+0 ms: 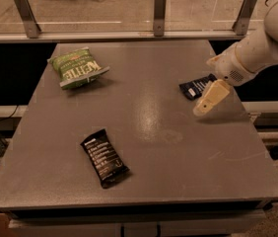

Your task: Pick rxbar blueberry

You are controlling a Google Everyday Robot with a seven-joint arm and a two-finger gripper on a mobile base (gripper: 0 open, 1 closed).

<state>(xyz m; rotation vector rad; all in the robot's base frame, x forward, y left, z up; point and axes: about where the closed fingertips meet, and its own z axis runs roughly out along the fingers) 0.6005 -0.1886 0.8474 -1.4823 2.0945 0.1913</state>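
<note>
Rxbar blueberry has not been picked up yet: it lies flat on the table, right of centre in the frame, near the table's right edge, so the whole grasp and lift remain to be done. Scanning from the left, a green chip bag sits in the upper left of the table. A black bar wrapper lies lower down, left of centre, and both are well apart from the blue bar. Then comes the blue bar itself, and right over its right-hand end hangs the tool, reaching in from the upper right on the white arm. Its pale tip points down and to the left, ending just below and beside the wrapper. Whether it touches the wrapper I cannot say, but the tool is spread wide open. To my eye the approach is nearly finished, and what is left is to settle over the bar, close on it and raise it.
</note>
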